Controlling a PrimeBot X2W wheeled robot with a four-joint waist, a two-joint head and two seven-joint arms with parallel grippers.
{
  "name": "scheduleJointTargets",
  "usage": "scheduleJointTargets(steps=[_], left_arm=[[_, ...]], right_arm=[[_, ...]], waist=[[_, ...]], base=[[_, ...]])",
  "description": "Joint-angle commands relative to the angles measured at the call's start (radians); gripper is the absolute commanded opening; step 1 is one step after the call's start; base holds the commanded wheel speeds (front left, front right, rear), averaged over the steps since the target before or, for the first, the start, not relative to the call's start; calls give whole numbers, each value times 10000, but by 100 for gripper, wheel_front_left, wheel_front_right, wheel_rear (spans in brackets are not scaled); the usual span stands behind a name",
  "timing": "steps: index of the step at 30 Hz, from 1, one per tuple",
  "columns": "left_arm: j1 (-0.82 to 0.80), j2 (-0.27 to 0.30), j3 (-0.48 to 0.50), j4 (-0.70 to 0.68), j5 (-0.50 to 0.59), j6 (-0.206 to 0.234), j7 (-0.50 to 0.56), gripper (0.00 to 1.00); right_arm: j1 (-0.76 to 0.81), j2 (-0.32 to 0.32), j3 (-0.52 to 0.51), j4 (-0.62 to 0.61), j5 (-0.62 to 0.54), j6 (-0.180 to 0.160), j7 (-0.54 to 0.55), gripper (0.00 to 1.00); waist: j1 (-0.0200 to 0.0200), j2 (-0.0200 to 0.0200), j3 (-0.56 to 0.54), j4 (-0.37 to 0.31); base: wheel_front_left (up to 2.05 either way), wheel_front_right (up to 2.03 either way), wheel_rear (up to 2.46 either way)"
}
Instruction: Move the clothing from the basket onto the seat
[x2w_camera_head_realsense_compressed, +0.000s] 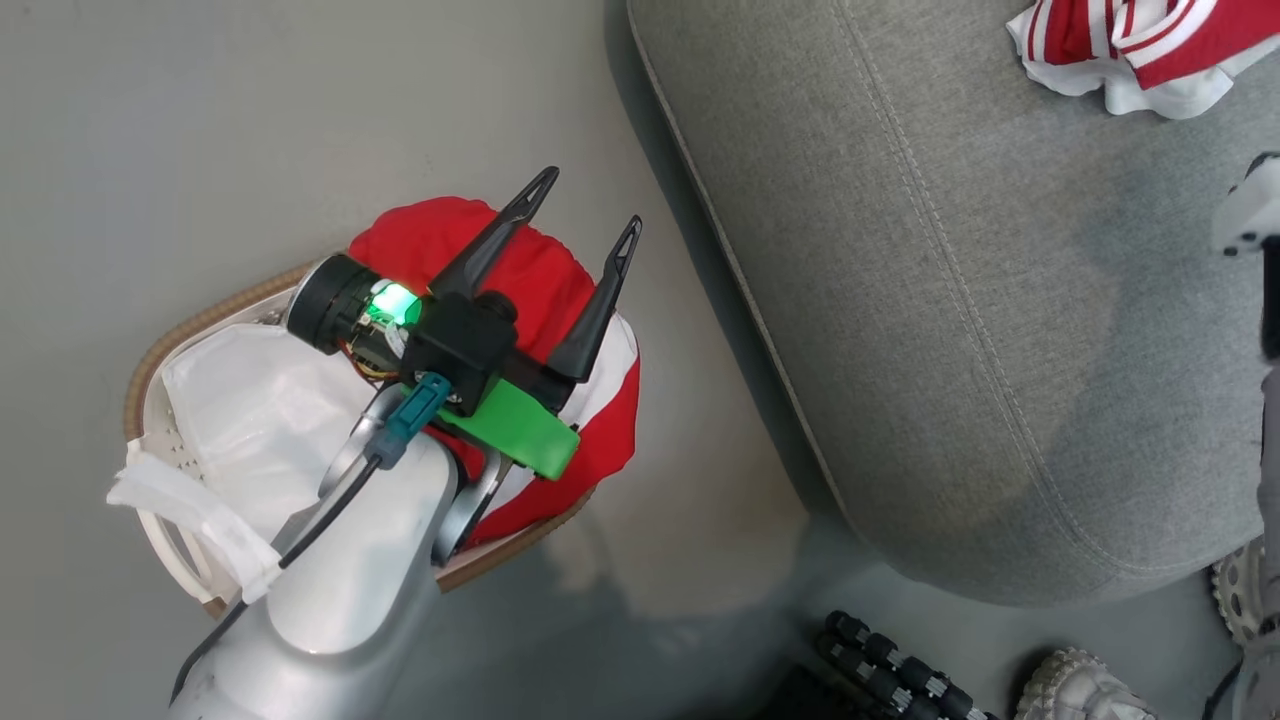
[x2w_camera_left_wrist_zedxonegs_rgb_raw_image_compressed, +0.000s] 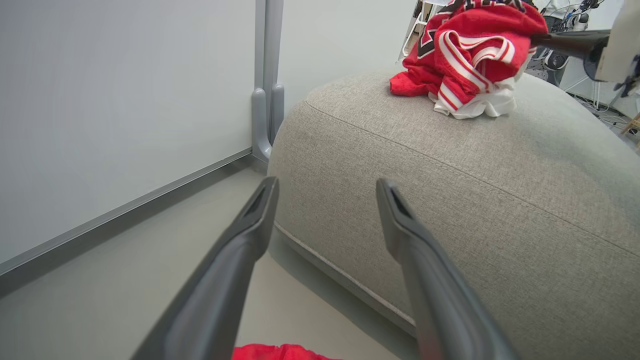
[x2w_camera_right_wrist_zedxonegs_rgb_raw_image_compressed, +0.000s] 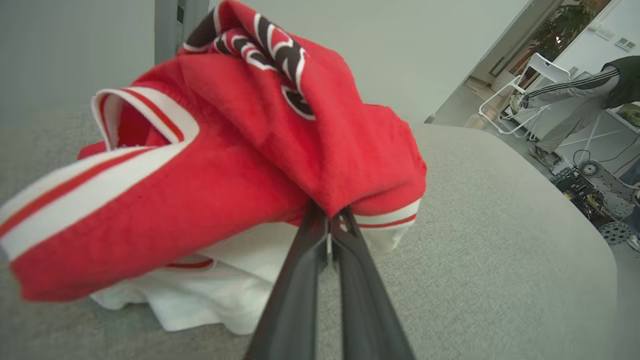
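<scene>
The white basket with its brown rim stands on the floor at lower left, holding a white liner and a red piece with a broad white stripe. My left gripper hovers open just above that piece, with nothing between its fingers. To the right lies the big grey seat. The red jersey rests crumpled on the seat's top. My right gripper is shut on a fold of the jersey's lower edge.
A white wall panel and a metal post stand behind the seat. Grey floor separates the basket from the seat. My base's wheels sit at the bottom. A person's legs and a white chair are far off.
</scene>
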Motion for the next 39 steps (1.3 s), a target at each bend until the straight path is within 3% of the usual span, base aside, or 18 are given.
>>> scheduleJointTargets(steps=[1, 2, 3, 5, 7, 8, 9, 16, 23, 30, 39], left_arm=[[88, -45, 69, 21, -45, -25, -9, 100], [158, -82, 120, 40, -50, -25, -9, 100], [211, -106, 165, 65, -59, -25, -9, 100], [344, -205, 253, 114, -74, -25, -9, 100], [413, -260, 331, 159, -66, -25, -9, 100], [467, -289, 386, 188, -54, -25, -9, 100], [531, -308, 447, 220, -57, -25, -9, 100], [1144, -581, 938, 484, 11, -25, -9, 100], [1951, -799, 1612, 572, 163, -25, -9, 100], [2692, -1049, 2613, 603, 370, -21, -9, 100], [3516, -1249, 4024, 628, 557, 120, -9, 100]], right_arm=[[323, 45, -106, 124, -57, -14, -5, 4], [548, 112, -59, 186, -86, -14, -5, 22], [712, 156, -4, 204, -82, -14, -3, 27], [1045, 258, 132, 235, 31, -14, -5, 27], [1333, 324, 258, 233, 127, -14, -5, 41], [1488, 358, 317, 209, 257, -14, -3, 95], [1600, 377, 361, 190, 343, -14, -5, 100], [2808, 377, 764, -104, 847, -14, -3, 100], [3893, 594, 1017, -1609, 1306, -14, -5, 100], [4471, 1012, 1792, -3191, 1764, -14, -3, 100], [4862, 1335, 2491, -3576, 1951, -14, -4, 100]], waist=[[-1, -1, -241, -66], [-1, -1, -349, -99], [-1, -1, -448, -129], [-1, -1, -695, -179], [-1, -1, -886, -210], [-1, -1, -1005, -218], [-1, -1, -1116, -222], [-1, -1, -2068, -144], [-1, -1, -3031, 55], [-1, -1, -3742, 679], [-1, -1, -4279, 1729]], base=[[0, 0, 0], [0, 0, 0], [0, 0, 0], [0, 0, 0], [0, 0, 0], [0, 0, 0], [0, 0, 0], [0, 0, 0], [0, 0, 0], [0, 0, 0], [0, 0, 0]])
